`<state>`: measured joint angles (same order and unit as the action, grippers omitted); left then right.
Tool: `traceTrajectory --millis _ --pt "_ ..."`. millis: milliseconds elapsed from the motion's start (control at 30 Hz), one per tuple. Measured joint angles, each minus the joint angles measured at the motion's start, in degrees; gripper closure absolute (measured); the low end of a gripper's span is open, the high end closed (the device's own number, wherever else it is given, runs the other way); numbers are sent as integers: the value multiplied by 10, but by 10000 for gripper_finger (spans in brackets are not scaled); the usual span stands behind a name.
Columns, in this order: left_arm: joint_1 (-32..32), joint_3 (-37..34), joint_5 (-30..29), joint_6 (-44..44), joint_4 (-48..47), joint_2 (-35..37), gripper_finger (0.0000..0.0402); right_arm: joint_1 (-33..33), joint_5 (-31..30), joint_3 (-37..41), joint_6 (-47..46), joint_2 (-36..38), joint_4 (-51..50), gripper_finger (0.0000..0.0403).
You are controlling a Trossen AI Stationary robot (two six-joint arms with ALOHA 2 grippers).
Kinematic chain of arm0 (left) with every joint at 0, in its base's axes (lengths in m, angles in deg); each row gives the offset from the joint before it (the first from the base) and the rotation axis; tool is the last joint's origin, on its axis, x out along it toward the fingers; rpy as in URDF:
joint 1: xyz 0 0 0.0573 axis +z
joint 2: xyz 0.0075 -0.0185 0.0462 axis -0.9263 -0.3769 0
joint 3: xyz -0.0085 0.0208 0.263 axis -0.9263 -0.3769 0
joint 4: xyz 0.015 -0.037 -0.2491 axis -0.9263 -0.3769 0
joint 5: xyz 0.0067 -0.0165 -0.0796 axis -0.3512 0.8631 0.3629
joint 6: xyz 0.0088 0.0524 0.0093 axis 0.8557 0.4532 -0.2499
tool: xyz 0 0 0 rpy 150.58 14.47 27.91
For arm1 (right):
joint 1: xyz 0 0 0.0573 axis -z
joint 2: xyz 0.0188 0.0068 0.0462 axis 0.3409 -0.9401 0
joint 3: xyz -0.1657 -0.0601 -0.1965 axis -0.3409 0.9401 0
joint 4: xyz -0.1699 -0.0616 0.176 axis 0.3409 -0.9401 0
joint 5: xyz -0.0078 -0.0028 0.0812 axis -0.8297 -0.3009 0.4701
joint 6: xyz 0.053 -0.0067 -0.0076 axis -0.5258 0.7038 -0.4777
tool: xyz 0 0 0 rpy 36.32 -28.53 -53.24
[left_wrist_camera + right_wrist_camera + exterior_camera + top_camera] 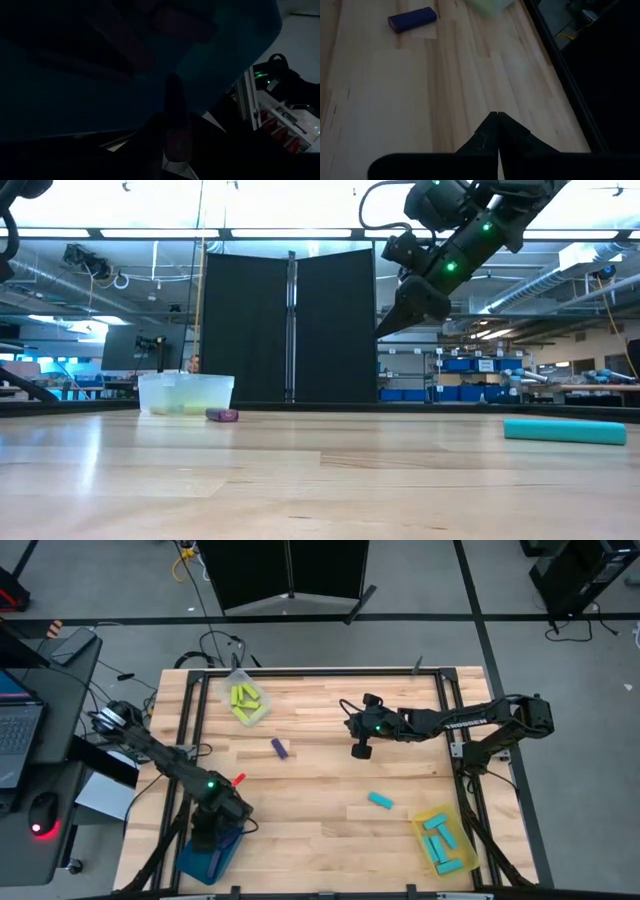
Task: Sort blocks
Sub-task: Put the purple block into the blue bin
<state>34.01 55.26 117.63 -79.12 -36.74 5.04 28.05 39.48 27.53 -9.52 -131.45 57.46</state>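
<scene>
Closest to the low camera, the cyan block (565, 431) lies flat at table's five o'clock, long axis ten-to-four, so the empty, pinched-together right gripper (361, 750) should straddle its short sides, while the left gripper's (213, 837) fingers over the teal tray (190, 863) stay unreadable.

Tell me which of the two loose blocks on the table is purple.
The purple block lies left of centre, nearer the clear tray of yellow-green blocks. The other loose one, the cyan block, lies near the yellow tray.
</scene>
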Motion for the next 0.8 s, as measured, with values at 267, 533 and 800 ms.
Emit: traceTrajectory --millis 267,533,800 --pt "0 0 -18 14 1 0 265 2 0 0 0 0 -1 393" --pt "0 0 -12 28 -2 1 287 2 0 0 0 0 -1 393" --pt "25 0 -20 51 -2 8 391 18 61 0 -10 0 4 393"
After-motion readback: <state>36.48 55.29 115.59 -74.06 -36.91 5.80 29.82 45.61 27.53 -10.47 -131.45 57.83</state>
